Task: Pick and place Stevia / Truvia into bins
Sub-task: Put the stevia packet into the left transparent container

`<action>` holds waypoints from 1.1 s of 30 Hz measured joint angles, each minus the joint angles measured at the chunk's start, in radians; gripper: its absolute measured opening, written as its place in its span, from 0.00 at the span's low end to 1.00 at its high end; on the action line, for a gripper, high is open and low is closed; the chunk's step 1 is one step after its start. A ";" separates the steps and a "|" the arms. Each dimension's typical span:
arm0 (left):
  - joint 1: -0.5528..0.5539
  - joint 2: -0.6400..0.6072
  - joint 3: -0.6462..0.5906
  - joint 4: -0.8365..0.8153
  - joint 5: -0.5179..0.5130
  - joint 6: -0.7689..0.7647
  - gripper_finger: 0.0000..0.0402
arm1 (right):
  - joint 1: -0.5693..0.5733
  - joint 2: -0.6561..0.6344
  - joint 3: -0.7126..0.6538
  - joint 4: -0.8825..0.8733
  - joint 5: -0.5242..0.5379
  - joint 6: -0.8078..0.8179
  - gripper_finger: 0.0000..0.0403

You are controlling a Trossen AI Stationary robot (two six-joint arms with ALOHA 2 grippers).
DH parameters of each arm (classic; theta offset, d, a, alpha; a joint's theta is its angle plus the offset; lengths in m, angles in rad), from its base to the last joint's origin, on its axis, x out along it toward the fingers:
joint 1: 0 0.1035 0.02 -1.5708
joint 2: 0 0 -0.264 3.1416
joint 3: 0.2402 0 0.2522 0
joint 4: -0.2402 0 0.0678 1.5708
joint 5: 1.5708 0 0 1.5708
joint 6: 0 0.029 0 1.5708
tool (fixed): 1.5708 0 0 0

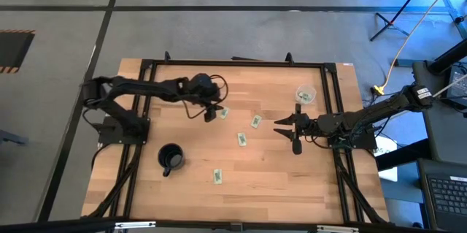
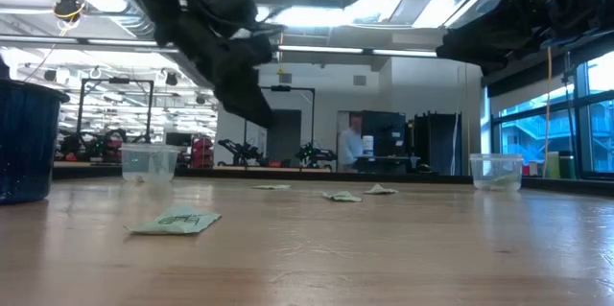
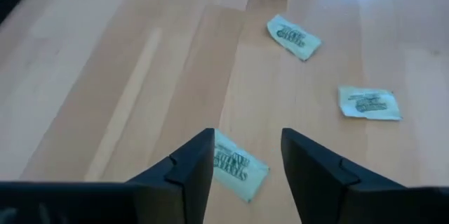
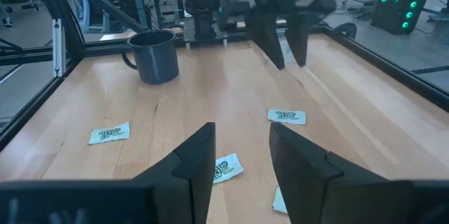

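Several small pale green and white Stevia sachets lie flat on the wooden table: one (image 1: 222,113) under my left gripper (image 1: 211,113), others at mid-table (image 1: 256,121) (image 1: 241,139) and near the front (image 1: 217,177). My left gripper (image 3: 245,143) is open and hovers over its sachet (image 3: 238,168), fingers on either side of it and above it. My right gripper (image 1: 282,127) is open at the table's right, held above the table. In the right wrist view sachets lie on the table ahead of it (image 4: 242,136). A clear cup (image 1: 305,95) with sachets inside stands far right; a second cup (image 2: 149,163) shows in the low view.
A black mug (image 1: 170,158) stands near the table's front left. A black frame (image 1: 332,101) runs along the table's sides and far edge. Sachets lie on the wood between the mug and the right arm. A person (image 2: 351,145) stands in the room far behind.
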 joint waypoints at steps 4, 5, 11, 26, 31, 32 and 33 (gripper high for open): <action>-0.002 0.085 0.055 -0.005 -0.003 0.029 0.40 | 0.000 0.000 0.000 0.000 0.000 0.000 0.34; -0.002 0.106 0.066 -0.012 -0.003 0.045 0.40 | 0.000 0.000 0.000 0.000 0.000 0.001 0.34; -0.009 0.201 0.086 -0.016 -0.004 0.132 0.40 | 0.000 0.000 0.000 -0.002 0.000 0.001 0.34; -0.007 0.313 0.086 0.022 -0.005 0.115 0.29 | 0.000 0.000 0.000 -0.004 0.000 0.002 0.34; -0.007 0.313 0.086 0.015 -0.007 0.115 0.25 | 0.000 0.000 0.000 -0.005 0.000 0.001 0.34; -0.008 0.314 0.086 0.012 -0.015 0.117 0.25 | 0.000 0.000 0.000 -0.005 0.000 0.001 0.34; -0.011 0.321 0.087 0.015 -0.027 0.123 0.24 | 0.000 0.000 0.000 -0.006 0.000 0.001 0.34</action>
